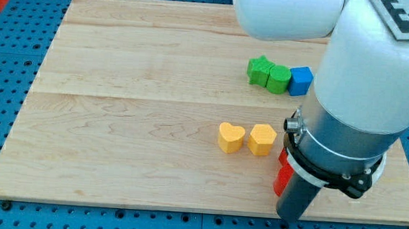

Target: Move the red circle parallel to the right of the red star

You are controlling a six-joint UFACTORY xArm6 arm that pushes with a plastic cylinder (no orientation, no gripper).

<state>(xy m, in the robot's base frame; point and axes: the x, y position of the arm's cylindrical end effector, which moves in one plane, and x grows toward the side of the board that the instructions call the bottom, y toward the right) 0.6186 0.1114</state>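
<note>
Rod's lower end, my tip, near the tabletop bottom edge; no claw fitted. Red block, shape unclear, touches the rod on the view's left, mostly hidden. Yellow heart and yellow block sit up-left.

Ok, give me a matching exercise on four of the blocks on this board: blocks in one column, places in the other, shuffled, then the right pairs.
Blocks:
1. blue cube
2. green star
3. yellow heart
4. red block

Places:
A. partly hidden behind the arm, near the view's bottom
B. the view's left end of the upper row
C. the view's right end of the upper row
D. just to the view's left of the other yellow block

Pairs: 1-C, 2-B, 3-D, 4-A

My tip stands close by the red block.
</note>
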